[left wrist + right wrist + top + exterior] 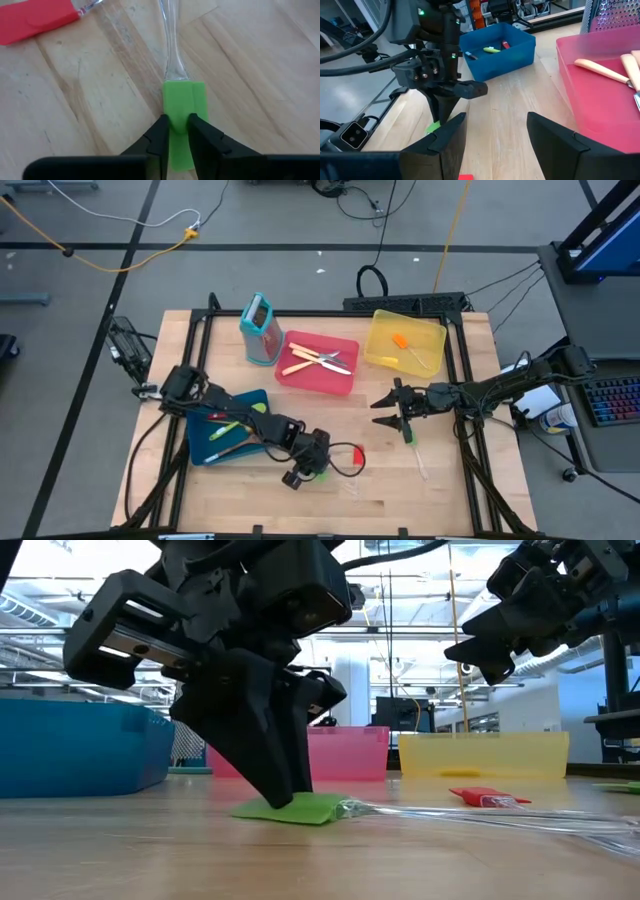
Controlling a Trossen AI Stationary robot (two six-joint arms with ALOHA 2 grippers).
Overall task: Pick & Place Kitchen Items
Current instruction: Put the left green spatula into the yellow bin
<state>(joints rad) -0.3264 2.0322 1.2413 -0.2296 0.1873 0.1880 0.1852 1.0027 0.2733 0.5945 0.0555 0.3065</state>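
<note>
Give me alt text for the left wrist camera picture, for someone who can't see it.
The left gripper is closed on the green head of a clear-handled spatula lying flat on the wooden table. The clear handle runs away from the gripper, and a red spatula head lies off to one side.

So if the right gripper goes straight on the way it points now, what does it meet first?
Probably the blue bin or the left forearm over it, directly ahead of the right gripper, whose fingers are open; depth is uncertain.
</note>
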